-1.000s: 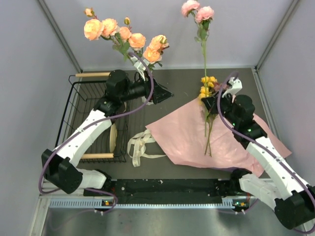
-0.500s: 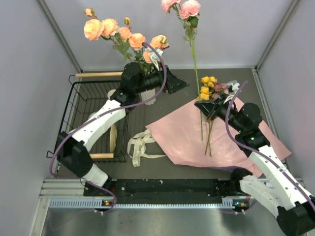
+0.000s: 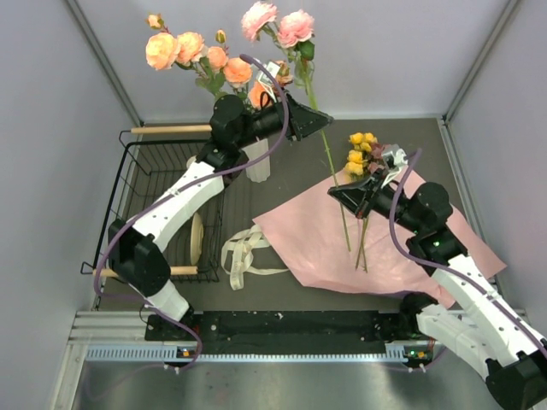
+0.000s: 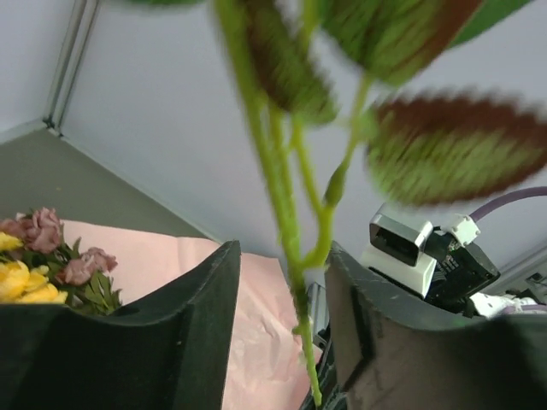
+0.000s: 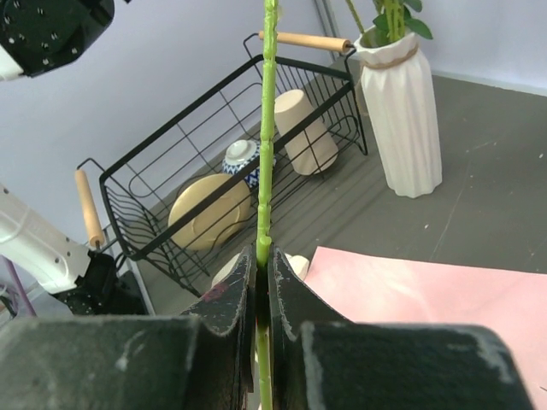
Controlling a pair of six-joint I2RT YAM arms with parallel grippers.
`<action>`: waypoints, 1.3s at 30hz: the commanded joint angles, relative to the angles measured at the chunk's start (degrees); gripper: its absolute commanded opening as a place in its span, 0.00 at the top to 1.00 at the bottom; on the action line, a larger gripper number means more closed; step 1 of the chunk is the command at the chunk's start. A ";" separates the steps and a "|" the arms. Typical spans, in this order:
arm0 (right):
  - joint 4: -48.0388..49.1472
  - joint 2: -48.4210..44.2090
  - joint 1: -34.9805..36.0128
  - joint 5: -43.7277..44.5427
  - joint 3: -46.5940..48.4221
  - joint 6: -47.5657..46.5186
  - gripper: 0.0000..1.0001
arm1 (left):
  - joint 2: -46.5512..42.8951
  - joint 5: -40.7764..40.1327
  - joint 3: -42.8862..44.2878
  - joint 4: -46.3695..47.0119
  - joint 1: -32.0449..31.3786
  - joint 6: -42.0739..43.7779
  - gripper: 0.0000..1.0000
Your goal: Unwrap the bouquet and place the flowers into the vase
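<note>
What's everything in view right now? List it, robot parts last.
basket: one, black wire, left side
plate: one, beige, in basket
cup: one, beige, in basket
bowl: one, blue-patterned, in basket
vase: one, white ribbed, right of basket
peach roses: one bunch, in vase
paper: one sheet, pink, spread right of centre
ribbon: one, cream, left of paper
yellow and mauve roses: one small bunch, on paper's far edge
pink rose stem: one, two pink blooms, tilted in the air
left hand: black, open around pink rose stem
right hand: black, shut on pink rose stem, lower down
</note>
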 commanded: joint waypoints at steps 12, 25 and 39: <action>-6.89 0.93 2.44 11.69 4.02 -4.27 0.40 | -10.34 -5.04 8.60 -12.25 0.05 21.81 1.00; -9.98 2.07 2.36 20.06 4.82 -4.09 0.37 | -23.35 -36.51 4.66 -16.23 1.63 50.73 1.00; -12.70 0.58 2.45 21.73 5.08 -4.45 0.37 | -14.83 -42.40 10.11 -11.84 5.94 56.20 1.00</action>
